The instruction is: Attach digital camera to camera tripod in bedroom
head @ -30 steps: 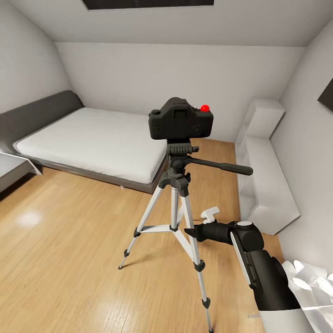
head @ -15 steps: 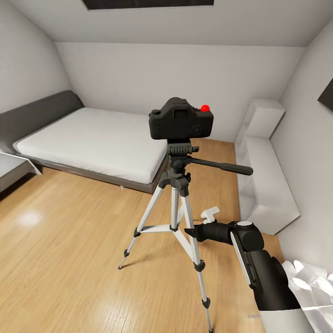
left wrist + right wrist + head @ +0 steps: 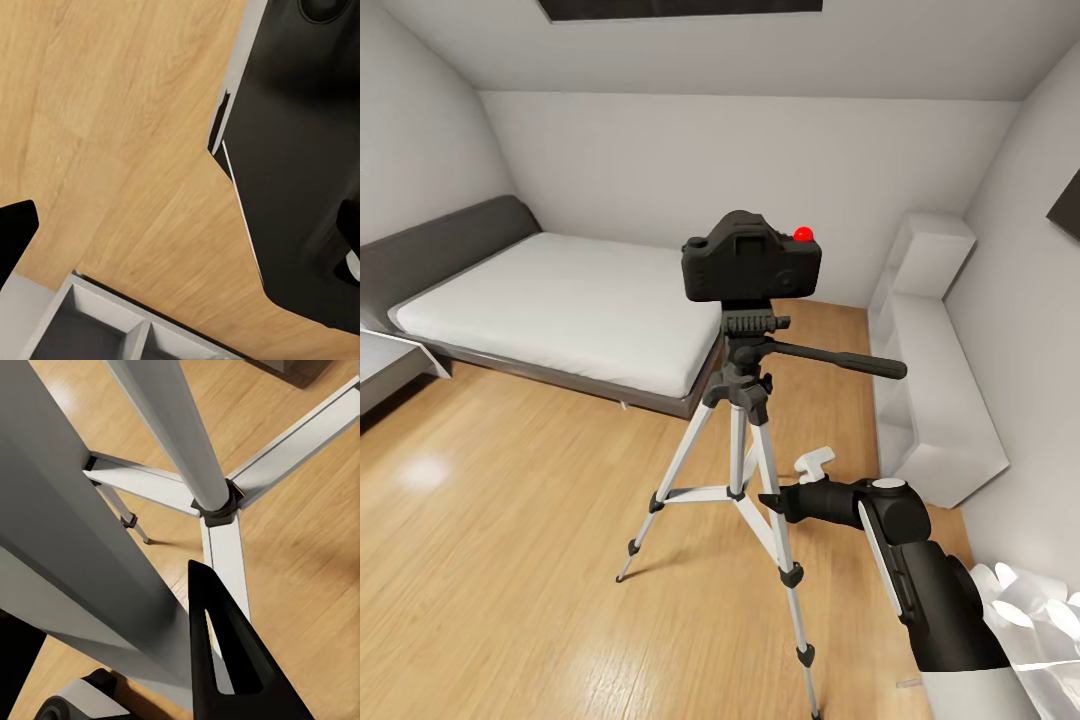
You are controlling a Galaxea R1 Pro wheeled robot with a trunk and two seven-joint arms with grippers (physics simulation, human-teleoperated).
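The black digital camera point(image 3: 750, 262), its red button point(image 3: 803, 235) on top, sits upright on the head of the camera tripod point(image 3: 745, 400), which stands on the bedroom's wood floor beside the bed. The tripod's long black pan handle point(image 3: 840, 360) points right. My right gripper point(image 3: 772, 503) hangs low beside the tripod's front leg, well below the camera. In the right wrist view its fingers point(image 3: 225, 660) stand apart, with a silver leg point(image 3: 82, 532) running between them and the black leg-brace joint point(image 3: 217, 506) beyond. My left gripper point(image 3: 180, 232) is open over bare floor, holding nothing.
A grey bed point(image 3: 560, 300) with a white mattress fills the left. White shelving point(image 3: 935, 400) lines the right wall, close to the pan handle. A desk corner point(image 3: 380, 365) shows at the far left. My dark base point(image 3: 300, 150) and a grey compartmented unit point(image 3: 97, 330) show below the left gripper.
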